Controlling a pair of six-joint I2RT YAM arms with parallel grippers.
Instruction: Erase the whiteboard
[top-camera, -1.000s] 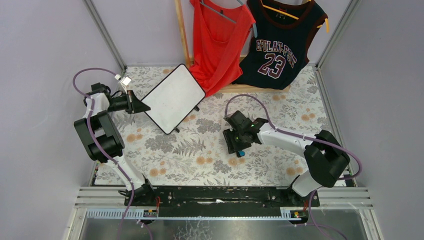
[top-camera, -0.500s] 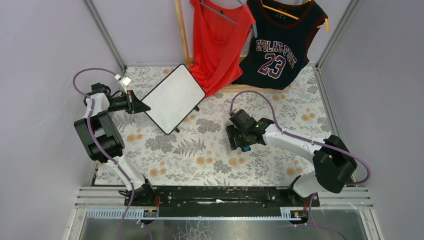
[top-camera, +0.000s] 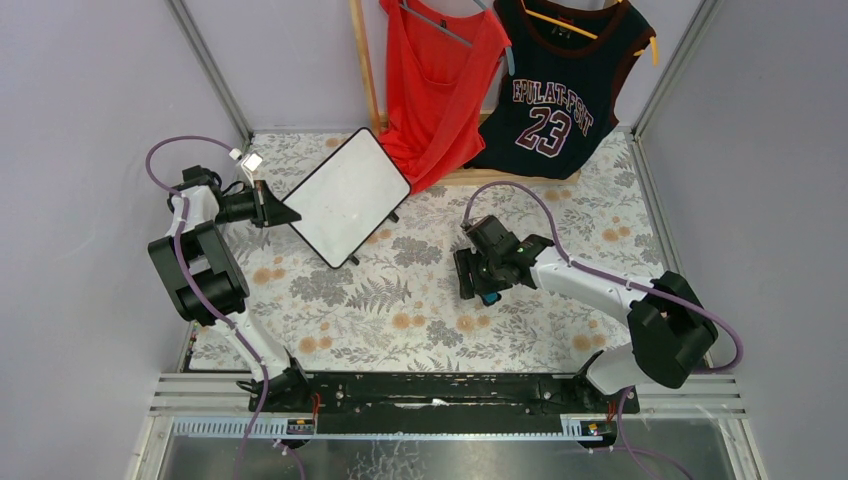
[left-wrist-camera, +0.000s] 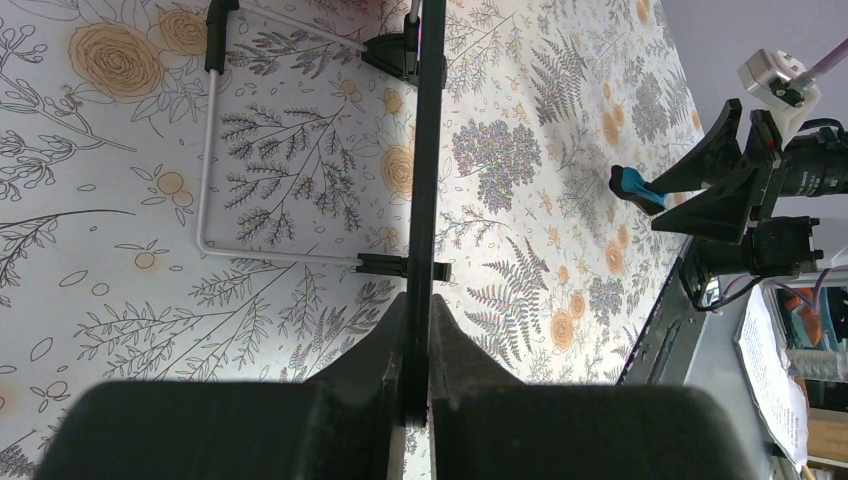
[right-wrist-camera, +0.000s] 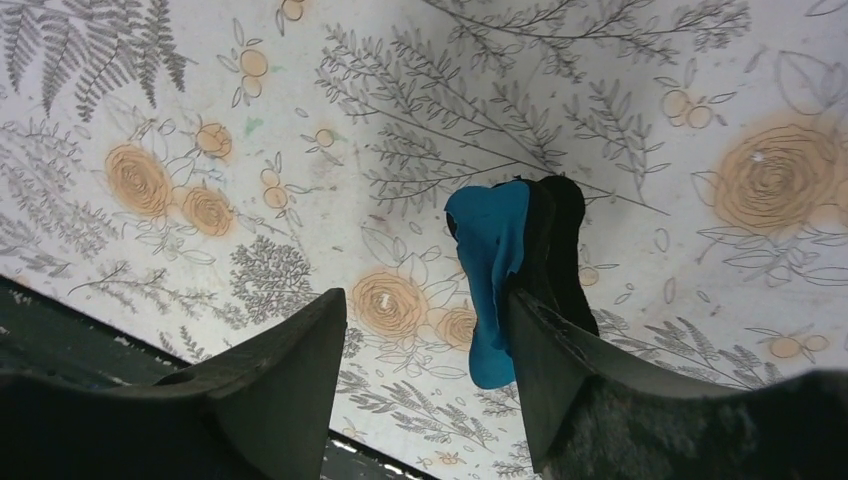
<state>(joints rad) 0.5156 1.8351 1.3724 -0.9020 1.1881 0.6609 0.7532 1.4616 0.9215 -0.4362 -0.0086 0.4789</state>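
Observation:
The whiteboard (top-camera: 345, 195) stands tilted at the far left, its white face blank in the top view. My left gripper (top-camera: 285, 214) is shut on its lower left edge. In the left wrist view the board shows edge-on as a black strip (left-wrist-camera: 425, 150) pinched between my fingers (left-wrist-camera: 418, 310). My right gripper (top-camera: 478, 280) is open near the table's middle. The blue eraser (right-wrist-camera: 495, 270) with its black felt stands on edge against the inner side of the right finger (right-wrist-camera: 560, 340). The eraser also shows in the top view (top-camera: 489, 297).
A red top (top-camera: 440, 80) and a dark number 23 jersey (top-camera: 555, 90) hang at the back over a wooden rail. The flowered tablecloth (top-camera: 380, 300) covers the table. Metal frame posts (top-camera: 210, 70) and walls close in both sides.
My right wrist has shifted a little to the right and towards the back, and the eraser sits slightly farther right with it. The left arm and the whiteboard have not moved.

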